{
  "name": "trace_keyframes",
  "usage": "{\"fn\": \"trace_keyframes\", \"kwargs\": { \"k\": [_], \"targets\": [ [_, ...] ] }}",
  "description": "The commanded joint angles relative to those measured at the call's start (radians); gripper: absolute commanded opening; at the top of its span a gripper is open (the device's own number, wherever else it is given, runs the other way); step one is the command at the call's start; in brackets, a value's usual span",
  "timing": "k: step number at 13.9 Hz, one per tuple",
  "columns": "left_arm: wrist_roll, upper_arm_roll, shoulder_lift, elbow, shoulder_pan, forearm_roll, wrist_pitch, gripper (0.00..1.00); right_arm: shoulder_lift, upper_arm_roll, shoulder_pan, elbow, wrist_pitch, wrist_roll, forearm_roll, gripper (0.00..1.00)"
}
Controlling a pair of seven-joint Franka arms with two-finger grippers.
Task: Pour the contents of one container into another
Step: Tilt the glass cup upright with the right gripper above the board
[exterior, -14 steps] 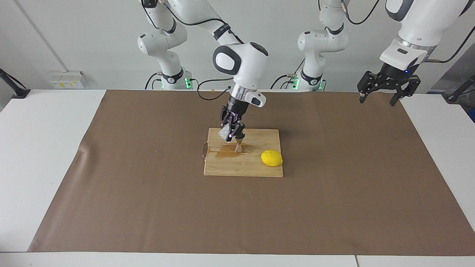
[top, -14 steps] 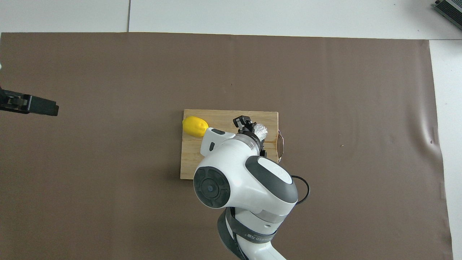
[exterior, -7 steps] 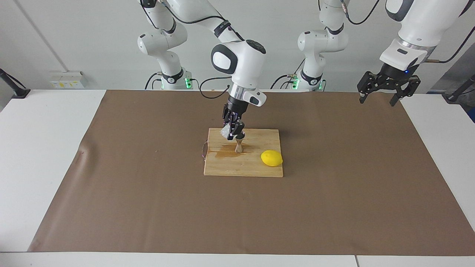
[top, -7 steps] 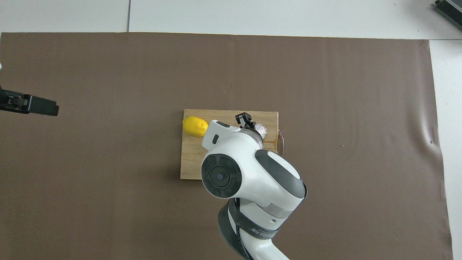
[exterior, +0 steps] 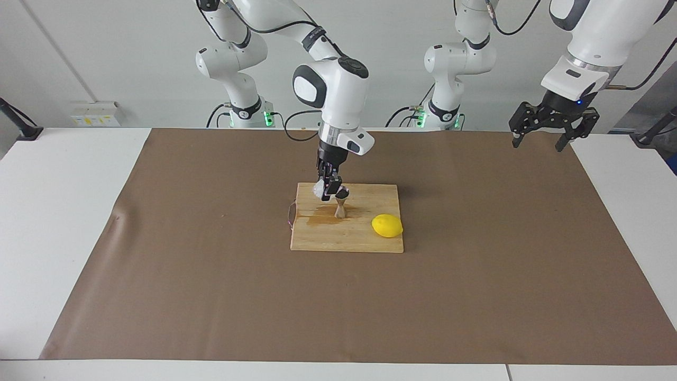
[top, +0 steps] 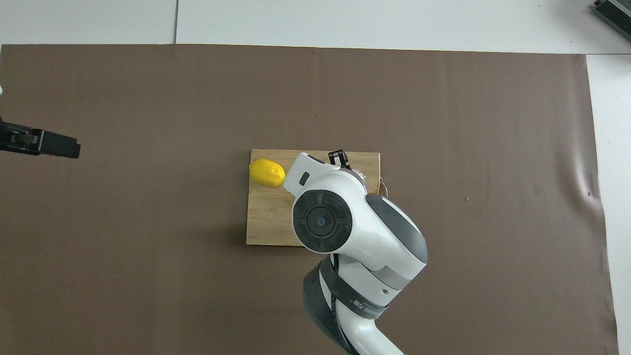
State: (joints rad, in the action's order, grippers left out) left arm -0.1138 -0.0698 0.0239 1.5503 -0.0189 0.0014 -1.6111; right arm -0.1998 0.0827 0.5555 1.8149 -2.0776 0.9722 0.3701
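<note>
Facing and overhead views of a two-arm station at a white counter (exterior: pixel 63 222) covered by a brown mat (exterior: pixel 476 275). A wooden cutting board (exterior: pixel 359 241) lies at the middle of the mat, with a thin wire loop handle at the edge toward the right arm's end of the counter. The right claw (exterior: pixel 329 191) hangs over the part of the board farther from the robots, clenched on the translucent cup (exterior: pixel 319 188), which is held clear of the board, just above and beside the mouth of the steel jigger (exterior: pixel 340 207); how far the cup is tipped cannot be told. In the overhead view the right arm's white wrist housing covers most of the claw, the jigger is hidden, and only a sliver of the cup (top: pixel 358 173) shows at the housing's edge. The jigger stands upright on the board, within a dark wet-looking stain (exterior: pixel 320 216) that spreads across the wood toward the handle edge. A yellow lemon (exterior: pixel 387 226) rests on the board near its edge toward the left arm's end of the counter, apart from the jigger. The left arm waits: its left claw (exterior: pixel 540 142) hangs high over the mat's corner at its own end of the counter, fingers spread and released, gripping nothing.
</note>
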Motion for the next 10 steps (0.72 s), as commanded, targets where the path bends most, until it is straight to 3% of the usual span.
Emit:
{"fn": "trace_keyframes", "kwargs": {
  "k": [1,10],
  "targets": [
    [-0.001,0.004,0.002,0.007,-0.009,-0.003,-0.013,1.00,0.014,0.011,-0.022,0.003,-0.004,-0.015,-0.066,0.24],
    [-0.067,0.004,0.001,0.008,-0.009,0.000,0.004,1.00,0.014,0.011,-0.062,0.004,-0.018,-0.013,-0.119,0.24]
  ]
}}
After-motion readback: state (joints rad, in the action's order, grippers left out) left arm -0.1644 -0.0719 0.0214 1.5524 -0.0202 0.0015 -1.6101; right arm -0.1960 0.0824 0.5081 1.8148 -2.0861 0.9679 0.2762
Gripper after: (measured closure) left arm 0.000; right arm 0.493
